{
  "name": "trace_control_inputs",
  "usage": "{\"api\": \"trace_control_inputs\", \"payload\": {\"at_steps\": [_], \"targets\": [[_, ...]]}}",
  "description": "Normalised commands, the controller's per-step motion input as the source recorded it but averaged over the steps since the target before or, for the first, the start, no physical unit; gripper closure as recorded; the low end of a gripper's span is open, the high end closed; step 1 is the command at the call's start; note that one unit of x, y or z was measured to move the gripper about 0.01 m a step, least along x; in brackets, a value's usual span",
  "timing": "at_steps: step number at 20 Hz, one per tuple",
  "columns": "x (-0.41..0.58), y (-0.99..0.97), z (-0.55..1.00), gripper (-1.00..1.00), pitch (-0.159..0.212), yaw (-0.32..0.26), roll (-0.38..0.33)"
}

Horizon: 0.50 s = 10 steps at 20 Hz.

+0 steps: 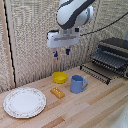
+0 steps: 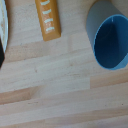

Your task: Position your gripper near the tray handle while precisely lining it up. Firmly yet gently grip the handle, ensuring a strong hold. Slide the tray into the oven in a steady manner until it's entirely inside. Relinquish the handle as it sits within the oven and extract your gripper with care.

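While the gripper (image 1: 61, 52) is held high above the desk (image 1: 95, 107), its two blue-tipped jaws are seen pointing down with a wide gap between them and nothing held. It is placed above the yellow bowl (image 1: 60, 77) and well apart from the oven (image 1: 113, 54), which is set at the exterior view's right. The tray (image 1: 106, 61) is seen drawn out of the oven's open front, with the tray handle (image 1: 95, 73) along its near edge, untouched. A blue mug (image 1: 77, 83) is set just beside the bowl, and an orange bar (image 1: 57, 92) is laid near a white plate (image 1: 24, 102). In the wrist view, the mug (image 2: 111, 40) and the orange bar (image 2: 49, 18) are shown from above on pale wood.
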Motion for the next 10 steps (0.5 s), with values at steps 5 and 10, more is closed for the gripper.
{"api": "trace_control_inputs", "payload": {"at_steps": [5,10], "targets": [[-0.013,-0.24,0.04,-1.00,-0.030,0.010,-0.262],[0.000,-0.29,0.06,-1.00,-0.031,0.011,-0.333]]}}
